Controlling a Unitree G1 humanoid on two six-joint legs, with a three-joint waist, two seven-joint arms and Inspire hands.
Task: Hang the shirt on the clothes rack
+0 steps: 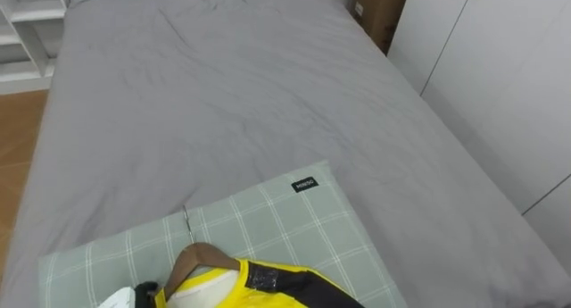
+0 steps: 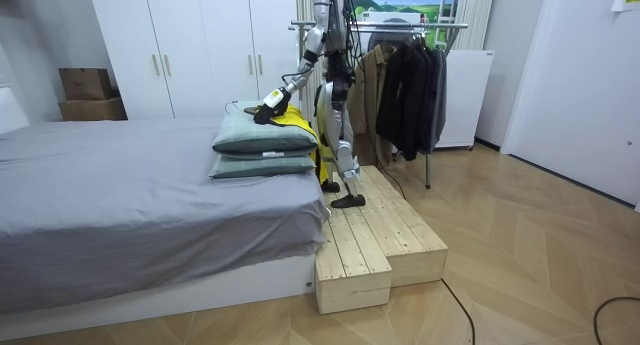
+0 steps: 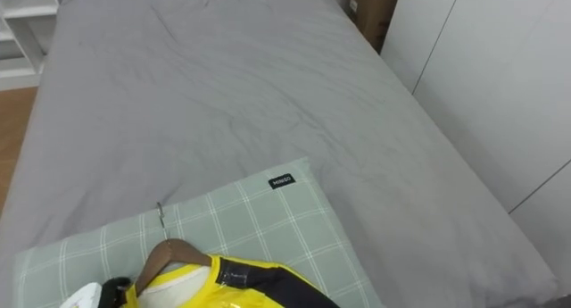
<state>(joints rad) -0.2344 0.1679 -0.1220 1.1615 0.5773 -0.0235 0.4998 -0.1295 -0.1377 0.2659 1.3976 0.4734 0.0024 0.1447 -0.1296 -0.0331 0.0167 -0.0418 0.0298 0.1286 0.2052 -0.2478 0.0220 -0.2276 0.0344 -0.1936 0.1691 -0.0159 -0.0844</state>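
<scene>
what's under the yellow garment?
The yellow-and-black garment lies on a pale green checked pillow, itself on a second grey-green pillow on the grey bed. Pillow surface directly beneath it is covered.

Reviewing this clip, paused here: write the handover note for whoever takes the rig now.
Left hand: at the wooden hanger on the pillow; grip unclear.
Things: the yellow garment is on the hanger and lies on the green checked pillow at the end of the bed. The clothes rack, with dark coats, stands behind the robot.
Done: garment on hanger.
Left: lift it, turn, hook it on the rack.
</scene>
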